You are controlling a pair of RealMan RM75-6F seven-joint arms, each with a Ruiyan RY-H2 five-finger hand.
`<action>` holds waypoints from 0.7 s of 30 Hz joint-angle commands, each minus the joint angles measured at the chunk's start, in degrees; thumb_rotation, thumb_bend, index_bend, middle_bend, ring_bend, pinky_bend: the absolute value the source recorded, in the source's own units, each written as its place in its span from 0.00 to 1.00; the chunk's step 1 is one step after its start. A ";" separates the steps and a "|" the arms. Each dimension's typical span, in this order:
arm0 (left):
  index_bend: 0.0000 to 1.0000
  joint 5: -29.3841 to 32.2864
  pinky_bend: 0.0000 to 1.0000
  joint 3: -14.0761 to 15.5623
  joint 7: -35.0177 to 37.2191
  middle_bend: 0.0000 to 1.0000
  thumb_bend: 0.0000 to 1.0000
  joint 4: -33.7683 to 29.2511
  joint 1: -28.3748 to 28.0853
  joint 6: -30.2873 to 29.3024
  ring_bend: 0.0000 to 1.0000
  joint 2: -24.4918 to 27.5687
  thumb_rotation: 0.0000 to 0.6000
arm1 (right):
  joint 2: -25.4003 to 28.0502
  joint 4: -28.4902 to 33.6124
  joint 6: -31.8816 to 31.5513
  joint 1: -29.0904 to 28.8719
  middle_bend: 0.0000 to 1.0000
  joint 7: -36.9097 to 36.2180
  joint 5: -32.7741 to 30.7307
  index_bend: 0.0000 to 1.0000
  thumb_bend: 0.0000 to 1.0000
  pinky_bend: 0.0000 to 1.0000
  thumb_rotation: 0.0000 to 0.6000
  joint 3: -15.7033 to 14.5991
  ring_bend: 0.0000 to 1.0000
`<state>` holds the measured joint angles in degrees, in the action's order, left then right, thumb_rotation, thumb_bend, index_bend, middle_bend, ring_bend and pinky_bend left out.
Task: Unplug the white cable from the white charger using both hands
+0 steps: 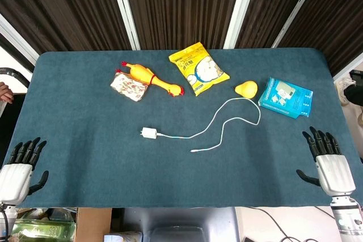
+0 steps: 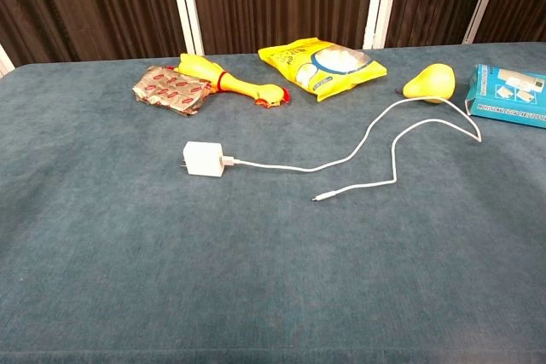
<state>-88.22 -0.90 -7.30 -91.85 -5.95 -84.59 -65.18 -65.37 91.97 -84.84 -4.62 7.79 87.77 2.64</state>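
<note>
Teal tabletop (image 1: 85, 157) — white cable (image 1: 227, 118) plugged into white charger (image 1: 148, 133) — left robot hand (image 1: 20, 168), right robot hand (image 1: 329, 160) spread, empty

Charger (image 1: 149, 133) mid-table (image 1: 85, 168), cable (image 1: 227, 118) trailing right from it, rubber chicken (image 1: 152, 78) and snack bag (image 1: 198, 68) behind, box (image 1: 286, 97) far right, hands at near corners.

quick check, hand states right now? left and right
Left hand: open, holding nothing, at the table's near edge.
Right hand: open, holding nothing, well clear of the white cable.
</note>
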 commanded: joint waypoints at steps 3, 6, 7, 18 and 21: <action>0.01 -1.50 0.10 -0.27 0.60 0.00 0.43 1.34 -1.04 0.13 0.09 -1.56 1.00 | -0.31 -0.26 0.15 -0.16 0.00 0.23 0.16 0.00 0.28 0.00 1.00 -0.05 0.00; 0.03 -3.25 0.33 -2.13 1.30 0.01 0.43 3.63 -3.15 -0.51 0.25 -5.35 1.00 | -0.72 -0.56 1.02 -0.54 0.00 0.66 -0.51 0.00 0.28 0.00 1.00 0.14 0.00; 0.04 -3.60 0.46 -2.81 1.65 0.03 0.43 4.51 -4.03 -0.40 0.35 -6.59 1.00 | -0.82 -0.69 1.25 -0.67 0.00 0.80 -0.64 0.00 0.28 0.00 1.00 0.19 0.00; 0.13 0.55 0.96 -7.73 0.59 0.15 0.43 7.37 -16.88 14.95 0.91 -15.79 1.00 | -2.41 -1.86 3.08 -1.65 0.00 2.89 -2.27 0.00 0.28 0.00 1.00 0.65 0.00; 0.16 2.90 0.99 -8.41 1.69 0.16 0.43 9.89 -20.39 20.48 0.95 -18.56 1.00 | -2.92 -2.31 3.62 -1.95 0.00 3.52 -2.94 0.00 0.28 0.00 1.00 0.89 0.00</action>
<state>-87.62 -8.13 -6.02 -84.08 -23.16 -68.11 -81.04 -68.14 89.82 -81.39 -6.46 11.14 84.99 3.44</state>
